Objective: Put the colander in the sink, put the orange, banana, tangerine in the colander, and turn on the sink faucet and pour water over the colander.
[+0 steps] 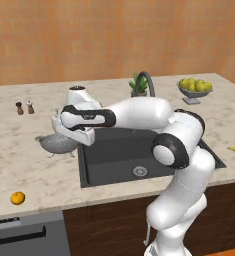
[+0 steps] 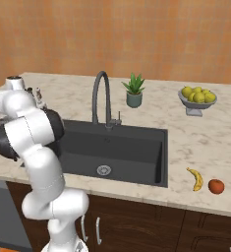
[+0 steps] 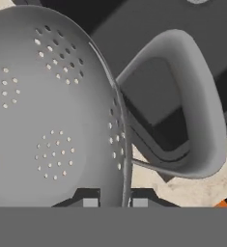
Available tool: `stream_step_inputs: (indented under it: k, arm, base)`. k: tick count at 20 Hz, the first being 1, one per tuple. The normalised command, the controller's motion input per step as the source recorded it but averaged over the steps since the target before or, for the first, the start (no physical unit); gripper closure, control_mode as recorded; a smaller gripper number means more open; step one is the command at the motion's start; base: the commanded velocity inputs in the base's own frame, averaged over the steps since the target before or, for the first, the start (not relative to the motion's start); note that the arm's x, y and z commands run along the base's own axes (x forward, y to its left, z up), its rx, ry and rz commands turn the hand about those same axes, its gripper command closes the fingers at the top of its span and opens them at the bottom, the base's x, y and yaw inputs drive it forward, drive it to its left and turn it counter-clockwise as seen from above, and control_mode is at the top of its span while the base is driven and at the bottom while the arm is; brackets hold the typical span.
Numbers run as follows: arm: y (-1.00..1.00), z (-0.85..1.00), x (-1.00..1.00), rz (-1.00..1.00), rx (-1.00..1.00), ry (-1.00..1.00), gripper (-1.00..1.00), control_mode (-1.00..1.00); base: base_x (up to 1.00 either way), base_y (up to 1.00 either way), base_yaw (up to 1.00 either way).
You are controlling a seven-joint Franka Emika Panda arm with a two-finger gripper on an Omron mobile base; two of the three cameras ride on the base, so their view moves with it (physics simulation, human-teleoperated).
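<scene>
The grey perforated colander [image 1: 56, 143] is at the counter's edge just left of the sink [image 1: 139, 150]. My gripper [image 3: 115, 202] straddles its rim beside a loop handle [image 3: 197, 120], with the fingertips [image 3: 90, 202] drawn in on either side of the thin wall. In the left base view the gripper [image 1: 71, 137] is directly over the bowl's right rim. The orange [image 1: 17, 198] lies at the front left of the counter. The banana [image 2: 197, 178] and a red-orange tangerine [image 2: 216, 186] lie right of the sink. The faucet [image 2: 101, 98] stands behind the basin with no water running.
A potted plant [image 2: 134, 91] stands beside the faucet. A footed bowl of yellow-green fruit [image 2: 198, 98] sits at the back right. Two small shakers [image 1: 24, 107] stand at the back left. The round silver drain [image 2: 103, 170] is in the sink floor.
</scene>
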Motion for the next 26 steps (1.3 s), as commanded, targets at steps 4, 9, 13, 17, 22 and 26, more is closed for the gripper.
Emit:
stream_step_inputs:
  k: [4,9,13,17,22,26]
  arm:
    - [-0.81,0.23,-0.67,0.00,0.07,-0.19,1.00,-1.00]
    - [-0.83,0.20,-0.57,0.03,0.07,-0.18,1.00,-1.00]
    - [-0.80,0.13,-0.47,0.15,0.03,-0.11,1.00,-1.00]
    - [-0.75,0.04,-0.44,0.24,0.02,-0.12,1.00,-1.00]
    - [-0.81,0.00,-0.01,0.24,0.08,-0.02,1.00,-1.00]
    - [-0.75,0.00,0.01,0.13,0.10,0.00,1.00,-1.00]
  base:
    - [0.00,0.00,0.00]
    - [0.00,0.00,0.00]
    - [0.00,0.00,0.00]
    - [0.00,0.00,0.00]
    - [0.00,0.00,0.00]
    - [0.00,0.00,0.00]
